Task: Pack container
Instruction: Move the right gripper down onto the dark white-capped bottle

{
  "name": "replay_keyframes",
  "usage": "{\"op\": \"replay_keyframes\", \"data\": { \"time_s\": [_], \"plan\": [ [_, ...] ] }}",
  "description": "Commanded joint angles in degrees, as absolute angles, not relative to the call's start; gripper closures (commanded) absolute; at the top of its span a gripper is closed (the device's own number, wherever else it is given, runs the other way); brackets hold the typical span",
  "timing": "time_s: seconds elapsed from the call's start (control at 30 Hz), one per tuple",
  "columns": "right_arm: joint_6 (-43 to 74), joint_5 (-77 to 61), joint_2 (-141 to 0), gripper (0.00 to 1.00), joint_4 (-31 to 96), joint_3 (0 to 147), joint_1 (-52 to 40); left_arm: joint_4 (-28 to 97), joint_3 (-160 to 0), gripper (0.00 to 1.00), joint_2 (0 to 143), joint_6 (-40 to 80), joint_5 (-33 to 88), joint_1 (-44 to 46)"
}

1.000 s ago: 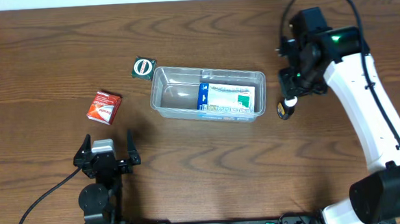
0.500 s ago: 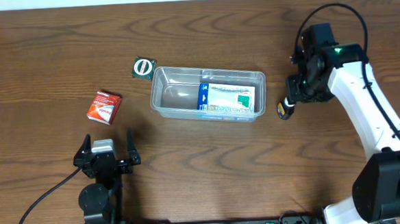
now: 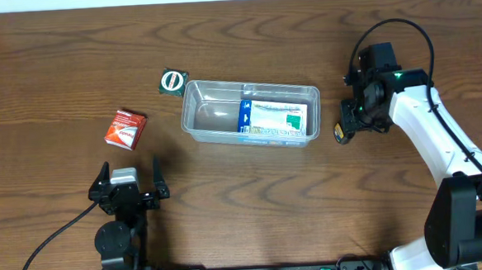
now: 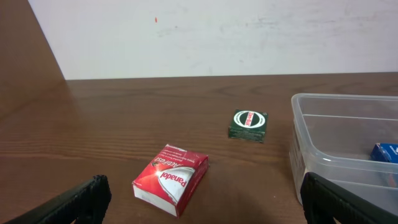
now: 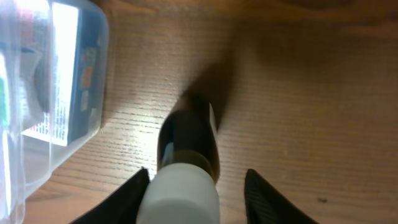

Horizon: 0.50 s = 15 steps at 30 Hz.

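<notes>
Wooden tabletop (image 3: pixel 253 209) carries the clear container (image 3: pixel 211 113) in the middle, and just right of it lies a small dark bottle (image 5: pixel 189 143), directly under the right hand (image 5: pixel 196 185), whose closing fingers stand on both sides of its long axis.

1. My right arm (image 3: pixel 435 133) wears smooth white shells, linked by black joints.
2. A small green light (image 3: pixel 400 75) glows near its wrist, under a thin black loop cable (image 3: pixel 392 22).
3. My left gripper (image 3: pixel 129 167) is black, with a pale grey block (image 3: pixel 123 176) on top.
4. Its fingers (image 4: pixel 74 202) are matte black wedges.
5. A black trailing cable (image 3: pixel 56 234) runs from my left gripper.
</notes>
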State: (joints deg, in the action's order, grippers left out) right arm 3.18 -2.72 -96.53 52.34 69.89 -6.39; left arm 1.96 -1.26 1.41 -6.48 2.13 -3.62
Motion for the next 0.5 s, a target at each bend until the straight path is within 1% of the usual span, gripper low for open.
{"op": "replay_keyframes", "data": {
  "time_s": [0.0, 0.27, 0.47],
  "plan": [
    [2.37, -3.49, -96.68, 0.60, 51.55, 69.56, -6.44, 4.05, -0.23, 0.02, 1.39, -7.49, 0.58, -3.40],
    [0.99, -4.97, -96.68, 0.81, 50.26, 69.56, -6.44, 4.05, -0.23, 0.02, 1.39, -7.49, 0.58, -3.40],
    [0.10, -4.97, -96.64, 0.82, 51.00, 70.96, -6.44, 4.05, -0.23, 0.02, 1.39, -7.49, 0.58, -3.40]
  ]
}}
